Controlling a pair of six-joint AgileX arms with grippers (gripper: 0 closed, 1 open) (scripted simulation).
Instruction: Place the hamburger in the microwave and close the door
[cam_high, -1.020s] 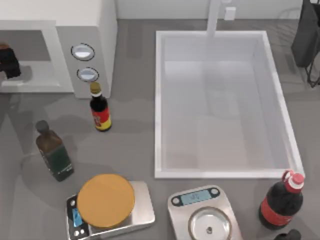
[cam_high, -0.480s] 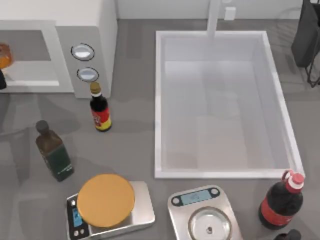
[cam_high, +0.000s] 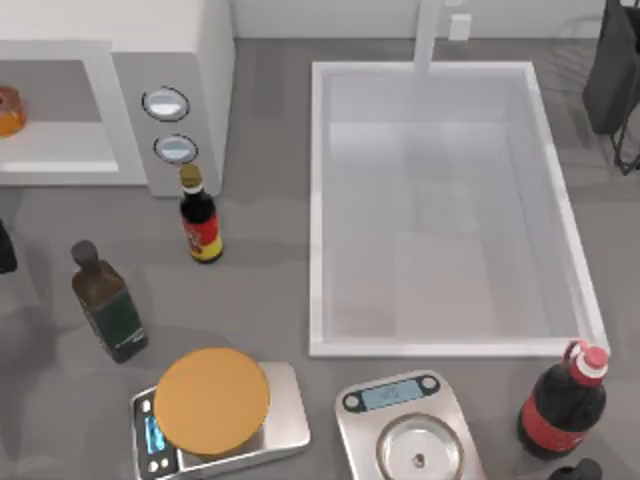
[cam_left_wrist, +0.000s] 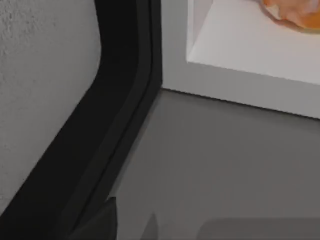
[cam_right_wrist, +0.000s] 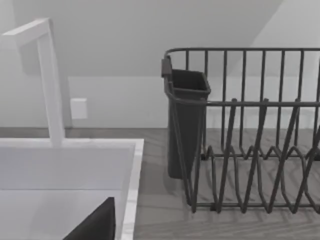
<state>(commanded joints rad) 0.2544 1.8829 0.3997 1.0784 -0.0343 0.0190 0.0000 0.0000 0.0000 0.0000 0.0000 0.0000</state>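
Left gripper (cam_high: 5, 247) sits at the top view's far left edge, low over the bench (cam_high: 270, 290), out in front of the microwave (cam_high: 190, 60). Cannot tell how far its fingers are parted; nothing seen in its hold.

Hamburger (cam_high: 8, 110) lies on the white floor of the microwave's open cavity, beyond the gripper and apart from it. The left wrist view shows the bun's orange edge (cam_left_wrist: 295, 12) on that same white floor, with the dark frame of the door (cam_left_wrist: 125, 100) beside the cavity's front lip.

Two silver-ringed dials (cam_high: 166, 103) face up on the grey panel, to the gripper's right. A small dark bottle with a red label (cam_high: 200, 217) stands just in front of that panel; a green bottle (cam_high: 108, 305) stands nearer the gripper.

Right arm parked at the far right.
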